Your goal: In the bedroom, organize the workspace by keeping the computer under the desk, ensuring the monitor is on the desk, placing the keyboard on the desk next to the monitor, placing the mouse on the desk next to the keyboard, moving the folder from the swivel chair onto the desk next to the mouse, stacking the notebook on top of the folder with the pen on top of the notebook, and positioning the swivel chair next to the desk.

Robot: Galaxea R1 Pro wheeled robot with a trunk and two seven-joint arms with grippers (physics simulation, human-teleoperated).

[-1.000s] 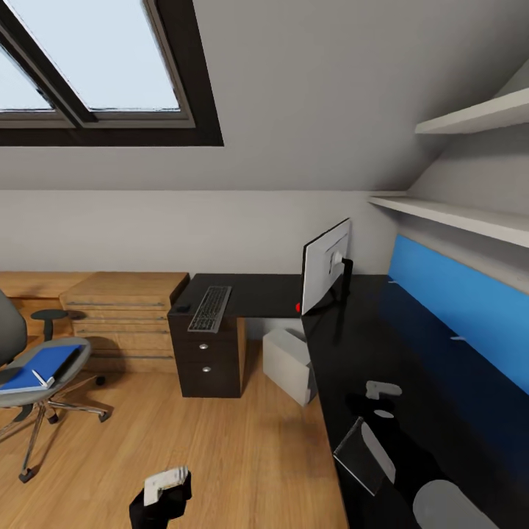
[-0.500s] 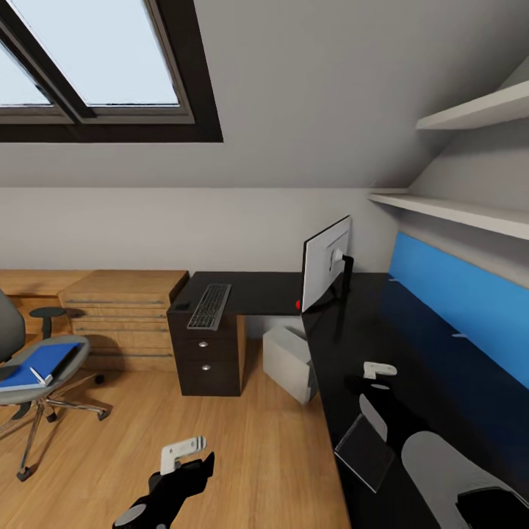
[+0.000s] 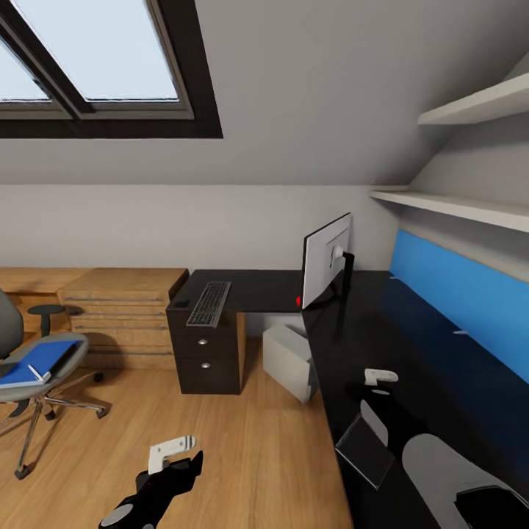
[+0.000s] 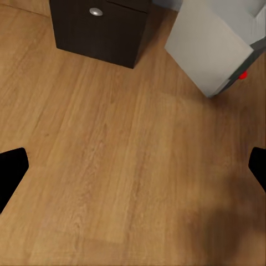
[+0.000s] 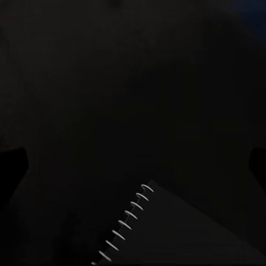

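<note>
Hovering over the black desk (image 3: 411, 330), the right gripper (image 3: 380, 377) is gaping wide beside the notebook (image 3: 365, 448); the left gripper (image 3: 170, 452), likewise spread and empty, is hanging above the floor (image 3: 250, 455).

My desk (image 3: 411, 345) is an L of glossy black top, with a dark drawer block under its far left end. On that far wing the keyboard (image 3: 210, 303) lies flat near the left edge, a small dark lump at its left that I take for the mouse (image 3: 181, 304). The monitor (image 3: 326, 271) stands upright at the inner corner, its silver-white back toward me. The computer (image 3: 290, 363), a light grey tower, sits on the floor under the desk beside the drawers. The dark spiral notebook (image 3: 365, 450) lies near the desk's front edge. The swivel chair (image 3: 29, 367) stands well apart at my left, the blue folder (image 3: 35, 360) flat on its seat.
</note>
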